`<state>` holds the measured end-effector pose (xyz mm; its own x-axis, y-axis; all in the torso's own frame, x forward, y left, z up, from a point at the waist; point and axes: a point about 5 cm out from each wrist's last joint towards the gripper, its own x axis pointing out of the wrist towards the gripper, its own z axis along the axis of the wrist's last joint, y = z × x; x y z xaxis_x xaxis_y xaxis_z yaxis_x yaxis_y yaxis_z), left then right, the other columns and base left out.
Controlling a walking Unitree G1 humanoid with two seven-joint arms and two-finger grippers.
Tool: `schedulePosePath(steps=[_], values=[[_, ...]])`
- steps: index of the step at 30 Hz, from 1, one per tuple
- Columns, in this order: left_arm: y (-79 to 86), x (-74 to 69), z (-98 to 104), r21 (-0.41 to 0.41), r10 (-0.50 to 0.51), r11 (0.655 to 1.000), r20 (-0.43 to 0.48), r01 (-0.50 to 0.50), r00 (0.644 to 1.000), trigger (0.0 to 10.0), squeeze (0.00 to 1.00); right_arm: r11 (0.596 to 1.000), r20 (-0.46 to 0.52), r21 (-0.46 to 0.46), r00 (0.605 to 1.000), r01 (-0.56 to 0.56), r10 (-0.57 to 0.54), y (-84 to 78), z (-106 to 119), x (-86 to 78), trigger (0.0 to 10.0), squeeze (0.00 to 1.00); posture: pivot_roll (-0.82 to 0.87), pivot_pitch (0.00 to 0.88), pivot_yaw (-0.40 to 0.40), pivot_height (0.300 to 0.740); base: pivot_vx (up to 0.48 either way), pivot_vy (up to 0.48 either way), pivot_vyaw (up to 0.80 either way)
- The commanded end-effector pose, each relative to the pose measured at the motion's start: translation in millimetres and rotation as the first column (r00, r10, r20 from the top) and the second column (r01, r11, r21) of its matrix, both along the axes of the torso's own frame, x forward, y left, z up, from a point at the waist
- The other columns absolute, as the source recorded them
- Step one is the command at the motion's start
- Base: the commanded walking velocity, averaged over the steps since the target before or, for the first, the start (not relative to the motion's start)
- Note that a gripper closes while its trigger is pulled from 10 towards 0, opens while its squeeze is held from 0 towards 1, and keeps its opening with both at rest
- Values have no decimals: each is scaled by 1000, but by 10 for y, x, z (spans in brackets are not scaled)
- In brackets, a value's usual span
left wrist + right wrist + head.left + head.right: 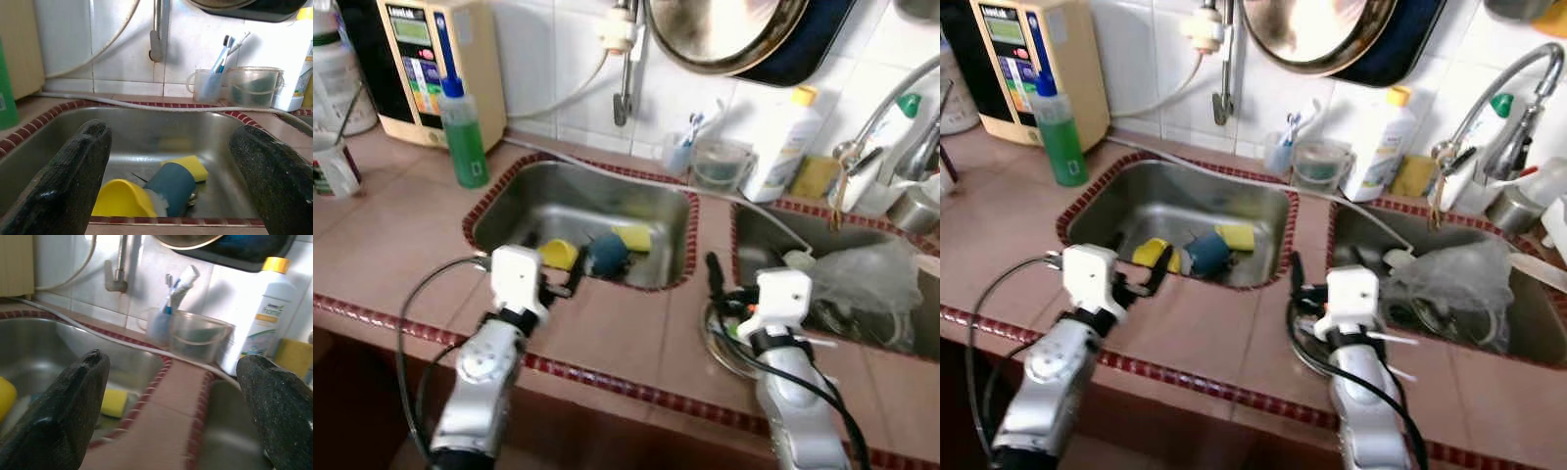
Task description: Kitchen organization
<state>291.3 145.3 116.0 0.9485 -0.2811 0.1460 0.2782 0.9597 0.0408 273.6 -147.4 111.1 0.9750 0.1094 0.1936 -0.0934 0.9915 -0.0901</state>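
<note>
Two silver arms are seen closest to the head camera, the left one reaching over the tiled table toward the left sink [519, 211]. At that sink's near rim the left end effector [560, 287] is held with its fingers [73, 181] spread wide apart and nothing between them. The right end effector [717, 284] is placed over the strip of table to the right of the left sink, likewise spread open and empty.

Inside the left sink, against its near wall, a yellow cup [559, 254] and a blue cup [607, 254] are lying on their sides, touching, with a yellow sponge [634, 237] just behind the blue cup. The left wrist view shows what the head views do not: the blue cup's long axis runs from the near wall toward the back of the sink and its base is turned away from the camera.

A green soap bottle [464, 132] stands on the table left of the sink. Behind the sink, by the wall, a cup of toothbrushes [164, 318] and a clear container [200, 340] are seen.
</note>
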Motion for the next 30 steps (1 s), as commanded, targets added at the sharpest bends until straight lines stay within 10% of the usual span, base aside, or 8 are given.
schedulePosePath(steps=[1,11,30], values=[[-112,1,34,-9,-32,999,11,32,999,10000,0,1000,8,-11,1000,27,-26,-95,22,1,10000,0,27,0,-58,740,0,-480,0],[-144,-17,63,-66,-57,996,14,58,998,10000,0,1000,7,-20,1000,17,-16,-99,25,-7,10000,0,24,0,-61,740,0,-192,0],[-368,-227,85,83,-302,951,29,299,953,10000,0,999,-17,-15,999,-32,31,-104,-18,-148,10000,0,9,0,-53,740,0,0,0]])
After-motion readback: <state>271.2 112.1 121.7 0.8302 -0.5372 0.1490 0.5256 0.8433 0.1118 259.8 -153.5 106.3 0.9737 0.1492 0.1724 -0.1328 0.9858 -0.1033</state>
